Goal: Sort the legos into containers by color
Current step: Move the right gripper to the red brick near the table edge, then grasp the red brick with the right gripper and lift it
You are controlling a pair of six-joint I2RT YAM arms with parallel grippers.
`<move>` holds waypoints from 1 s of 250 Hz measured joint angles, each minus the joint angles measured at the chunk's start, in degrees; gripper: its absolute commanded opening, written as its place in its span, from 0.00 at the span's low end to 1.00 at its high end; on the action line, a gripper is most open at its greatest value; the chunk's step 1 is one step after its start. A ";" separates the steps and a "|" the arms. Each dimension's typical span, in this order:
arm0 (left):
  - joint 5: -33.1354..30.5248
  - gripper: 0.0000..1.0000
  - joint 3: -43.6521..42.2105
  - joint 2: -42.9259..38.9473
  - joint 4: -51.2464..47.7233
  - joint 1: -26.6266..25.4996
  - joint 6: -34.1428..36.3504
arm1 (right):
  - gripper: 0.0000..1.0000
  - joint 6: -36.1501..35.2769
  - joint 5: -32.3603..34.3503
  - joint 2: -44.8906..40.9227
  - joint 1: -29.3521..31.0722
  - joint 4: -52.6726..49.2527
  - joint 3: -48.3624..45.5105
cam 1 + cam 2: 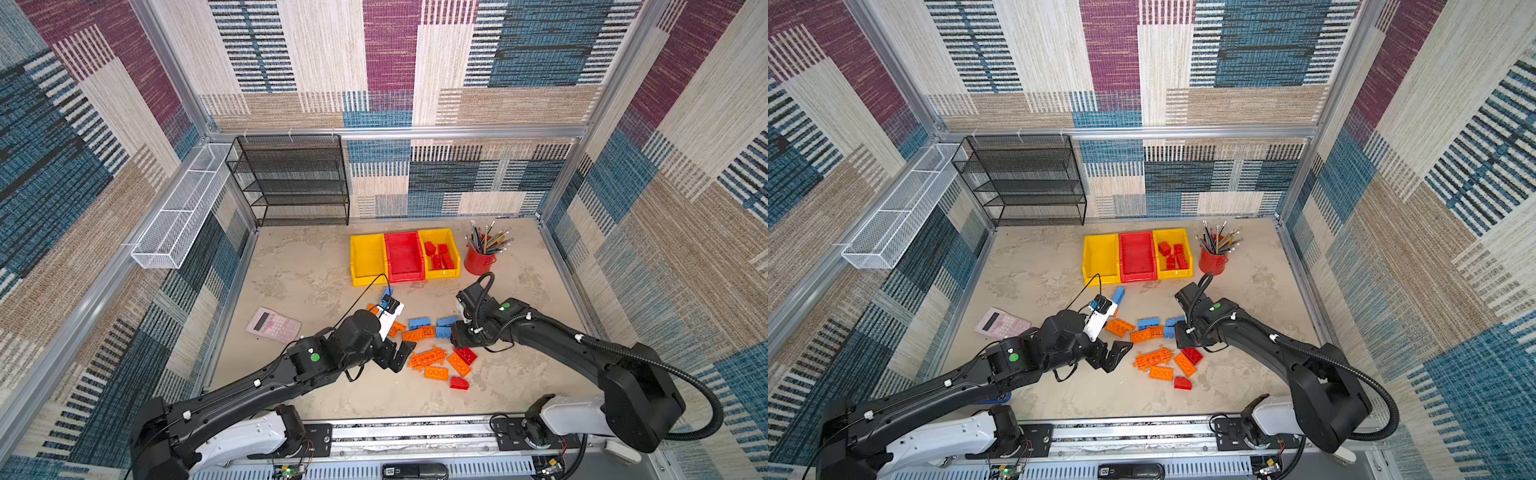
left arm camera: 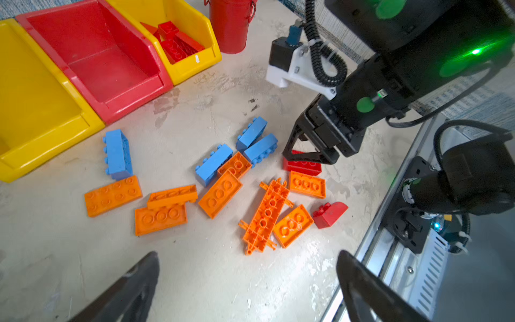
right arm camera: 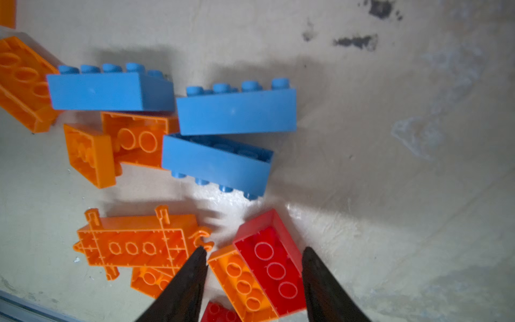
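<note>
1. Table (image 1: 311,266): pale and mottled; it carries everything below.
2. Black rack (image 1: 291,183) stands at the far left corner; white rack (image 1: 183,208) hangs on the wall above the left edge.
3. Left gripper (image 2: 249,255): jaws spread wide with nothing between them; it hovers over the left side of the loose legos.
4. Right gripper (image 3: 253,251): jaws partly apart, astride a red brick (image 3: 274,267) that lies studs down mid-table; an orange brick (image 3: 242,281) touches it; I cannot tell whether the jaws pinch.
5. Bins (image 1: 404,275): three in a row by the far edge, right of middle; yellow, red, yellow; the right yellow bin (image 1: 444,273) holds red bricks (image 1: 438,255).
6. Calculator (image 1: 273,325): pink; near the left edge.
7. Cup (image 1: 478,259): red, full of pencils; just right of the bins.
8. Loose legos, mid-table toward the near edge: toothed orange plate (image 2: 264,214); orange bricks (image 2: 113,195); four blue bricks (image 2: 118,153); a sloped red brick (image 2: 330,214) nearest the near edge.
</note>
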 measured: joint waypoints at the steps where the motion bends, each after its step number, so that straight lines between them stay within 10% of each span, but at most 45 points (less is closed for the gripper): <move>1: 0.00 1.00 0.00 0.00 0.00 0.00 0.00 | 0.58 0.17 0.00 -0.17 0.11 -0.07 -0.17; 250: -10.99 1.00 -4.39 -9.40 -2.73 -3.69 -3.96 | 0.53 12.20 5.64 3.74 2.19 0.13 -3.23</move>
